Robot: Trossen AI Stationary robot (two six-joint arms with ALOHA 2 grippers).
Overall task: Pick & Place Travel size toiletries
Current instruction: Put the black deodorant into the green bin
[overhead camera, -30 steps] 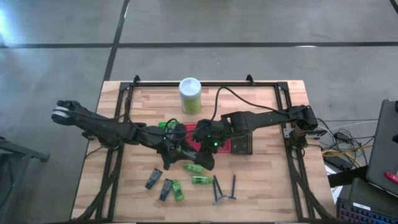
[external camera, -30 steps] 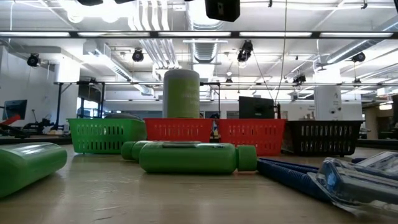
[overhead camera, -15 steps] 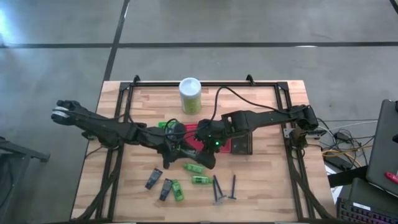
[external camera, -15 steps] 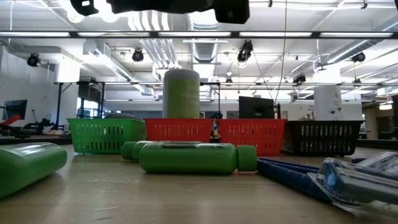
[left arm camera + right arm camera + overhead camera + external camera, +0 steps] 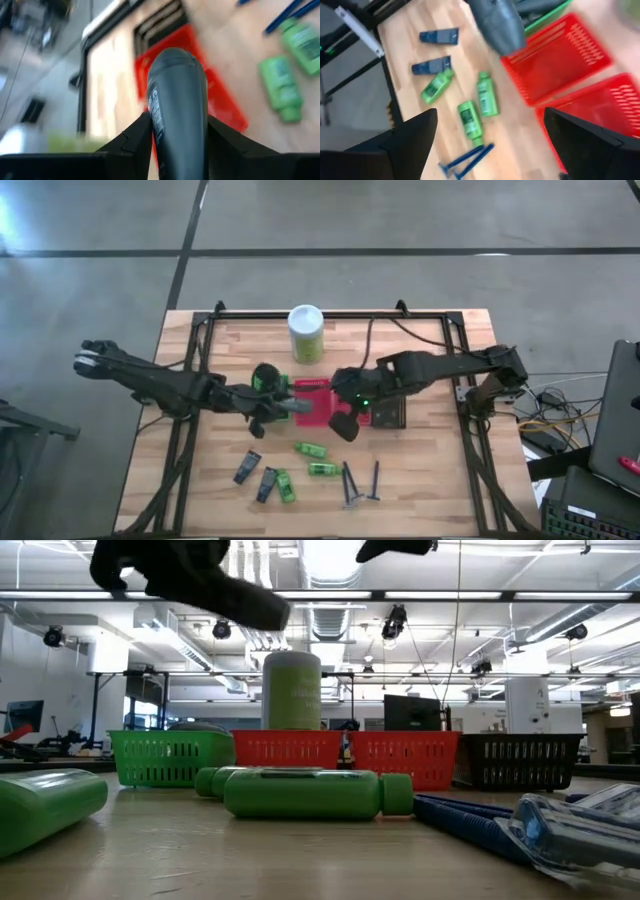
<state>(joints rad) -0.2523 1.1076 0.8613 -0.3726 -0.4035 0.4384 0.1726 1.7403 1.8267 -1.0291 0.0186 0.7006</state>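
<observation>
My left gripper [image 5: 278, 407] is shut on a dark grey tube [image 5: 177, 85], held in the air beside the green basket [image 5: 268, 381] and over the near red basket [image 5: 312, 402]. My right gripper [image 5: 490, 112] stands wide open and touches nothing, a little to the tube's right, above the red baskets [image 5: 345, 423]. Other toiletries lie on the wood near the front edge. They are green mini bottles [image 5: 312, 450] [image 5: 322, 469] [image 5: 285, 485], two dark tubes [image 5: 247, 467] [image 5: 266, 483] and thin dark sticks [image 5: 350, 483]. My left gripper pinches the dark grey tube's rear part [image 5: 159, 125] between its two fingers, one on each side. The fingers come from the table's left, slanting down, and lie along the tube. The tube is lifted clear. Its free end [image 5: 304, 408] sticks out past the fingertips toward the red basket.
A tall green canister with a white lid [image 5: 306, 333] stands at the far middle. A second red basket [image 5: 366, 416] and a black basket [image 5: 390, 412] sit to the right of the first. In the low view a green bottle [image 5: 300, 792] lies in front of the basket row.
My right gripper has drawn back from the tube, going toward the table's right edge and upward. My left gripper has turned and shifted slightly toward the far-left, keeping the tube. The tube now points toward the red basket.
</observation>
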